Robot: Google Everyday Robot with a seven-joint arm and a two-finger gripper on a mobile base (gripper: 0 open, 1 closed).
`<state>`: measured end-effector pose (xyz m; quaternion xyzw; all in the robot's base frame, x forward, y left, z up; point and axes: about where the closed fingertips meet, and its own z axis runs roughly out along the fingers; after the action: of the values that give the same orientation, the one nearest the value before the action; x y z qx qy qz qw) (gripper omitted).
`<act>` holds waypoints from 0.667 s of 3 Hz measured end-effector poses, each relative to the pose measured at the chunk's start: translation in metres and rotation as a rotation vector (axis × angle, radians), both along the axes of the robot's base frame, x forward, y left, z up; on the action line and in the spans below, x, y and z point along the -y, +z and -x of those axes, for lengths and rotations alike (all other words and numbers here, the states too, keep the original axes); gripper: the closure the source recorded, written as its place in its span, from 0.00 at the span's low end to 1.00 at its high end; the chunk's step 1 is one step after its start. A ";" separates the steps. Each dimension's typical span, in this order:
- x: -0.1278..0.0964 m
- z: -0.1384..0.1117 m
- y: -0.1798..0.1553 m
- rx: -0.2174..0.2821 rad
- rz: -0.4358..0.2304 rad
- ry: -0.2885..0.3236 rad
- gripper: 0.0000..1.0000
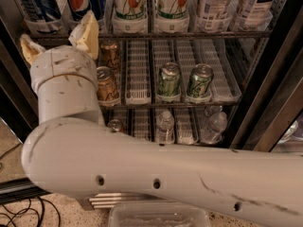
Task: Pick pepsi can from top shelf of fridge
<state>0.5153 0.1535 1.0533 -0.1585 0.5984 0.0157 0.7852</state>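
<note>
Above the claw [59, 39], on the top shelf [189, 34] of the fridge [270, 84]: clear cups [130, 25] along the front edge, one can in each.

- Up-left of claw: a blue can [40, 4], label not readable.
- Directly above the right fingertip: the pepsi can [83, 1], round logo facing out, not touched.
- Further right: two 7up cans [150, 4], then two white cans [236, 4].
- All top-shelf cans are cut off at the upper edge, so no lids show.

Claw: fingers [87, 30] spread apart, nothing between them, tips up at the shelf front.

Right of claw, next rack down: two gold-brown cans [108, 74], partly hidden by the wrist, and two green cans [184, 82] in ribbed lanes.

Below: bottles [164, 126], their lower parts hidden by the arm [156, 169].

Bottom edge: a clear tub [158, 215], cut off, contents unclear.
</note>
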 end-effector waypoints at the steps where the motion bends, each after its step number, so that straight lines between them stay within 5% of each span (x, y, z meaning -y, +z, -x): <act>1: 0.005 -0.008 0.002 0.013 -0.037 -0.007 0.41; 2: 0.014 -0.015 0.004 0.017 -0.061 -0.028 0.40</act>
<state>0.5305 0.1397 1.0572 -0.1264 0.5931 0.0217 0.7949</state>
